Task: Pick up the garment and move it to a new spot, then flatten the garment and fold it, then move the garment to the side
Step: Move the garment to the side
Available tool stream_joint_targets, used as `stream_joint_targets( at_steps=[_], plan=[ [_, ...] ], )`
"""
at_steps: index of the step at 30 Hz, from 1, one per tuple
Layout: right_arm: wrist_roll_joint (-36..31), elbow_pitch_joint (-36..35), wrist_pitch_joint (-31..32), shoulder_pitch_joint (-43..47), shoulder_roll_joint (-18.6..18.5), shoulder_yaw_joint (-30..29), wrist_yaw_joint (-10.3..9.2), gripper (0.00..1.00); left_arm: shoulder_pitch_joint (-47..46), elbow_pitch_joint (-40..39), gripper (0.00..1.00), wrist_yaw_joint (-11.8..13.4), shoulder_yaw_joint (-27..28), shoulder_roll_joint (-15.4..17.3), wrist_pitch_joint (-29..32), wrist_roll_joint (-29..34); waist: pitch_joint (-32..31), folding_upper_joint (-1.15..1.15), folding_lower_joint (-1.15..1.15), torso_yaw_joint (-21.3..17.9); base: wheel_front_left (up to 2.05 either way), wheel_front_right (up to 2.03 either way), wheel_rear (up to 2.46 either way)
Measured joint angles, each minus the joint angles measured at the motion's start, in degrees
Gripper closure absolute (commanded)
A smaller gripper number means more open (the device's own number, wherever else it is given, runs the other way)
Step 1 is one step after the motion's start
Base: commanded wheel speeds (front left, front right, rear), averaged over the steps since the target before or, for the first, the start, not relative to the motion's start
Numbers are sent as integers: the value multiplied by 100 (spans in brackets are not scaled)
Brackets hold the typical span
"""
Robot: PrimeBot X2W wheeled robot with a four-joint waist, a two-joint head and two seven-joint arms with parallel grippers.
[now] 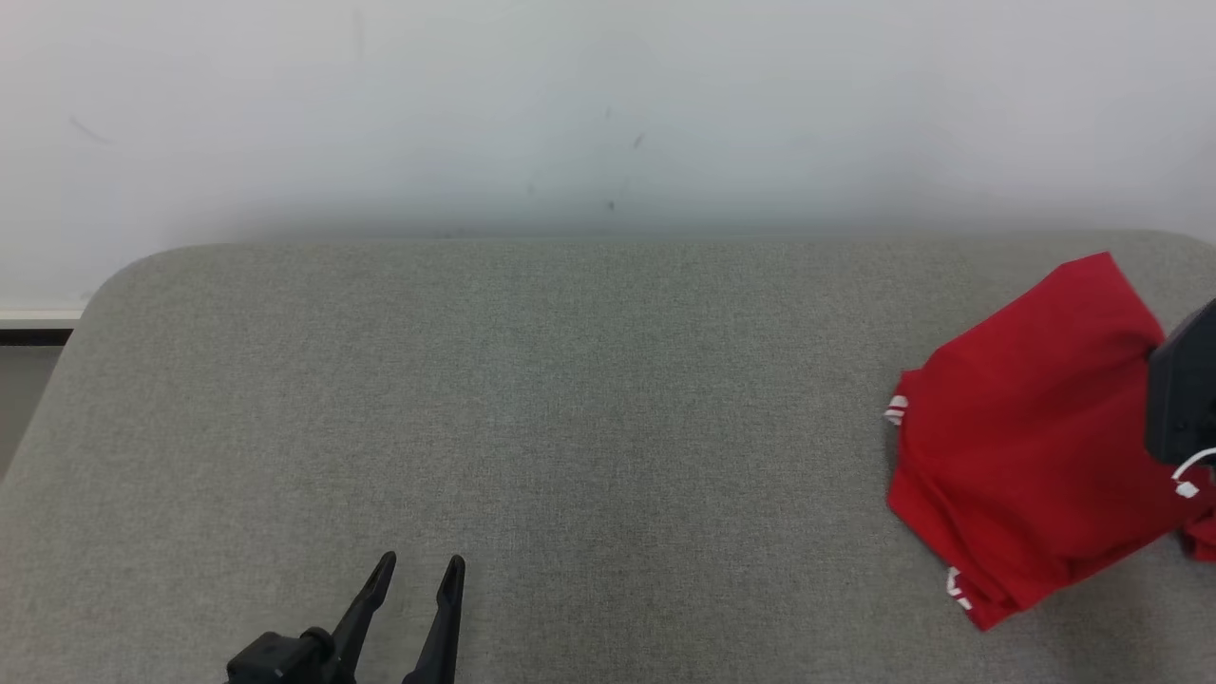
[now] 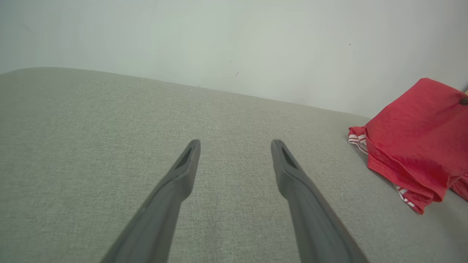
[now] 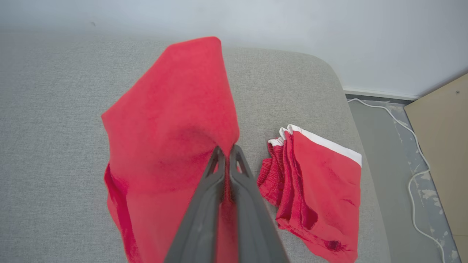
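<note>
A grey fabric-covered surface (image 1: 570, 399) with rounded far corners lay before a white wall (image 1: 608, 95). The red garment (image 1: 1026, 446), gathered in layers with white striped trim at its left and lower edges, hung from the right gripper over the surface's right side. A dark right-arm housing (image 1: 1183, 399) overlapped its right edge. The left gripper (image 1: 422, 560), fingers apart and empty, rose from the lower left.

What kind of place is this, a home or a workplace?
Probably an indoor test room rather than a home: a grey fabric-covered table against a bare white wall, a white cable on a worn floor, and the right gripper pinching a red garment.
</note>
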Motion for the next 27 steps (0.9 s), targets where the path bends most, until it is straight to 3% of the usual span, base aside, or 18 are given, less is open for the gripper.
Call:
stream_joint_targets(
  at_steps=[27],
  plan=[
    [-485,-1196,594,396,-782,-630,-204,100,-43,-148,0,-1,-24,53,100,1,414,0,0,-266,0,0,0]
  ],
)
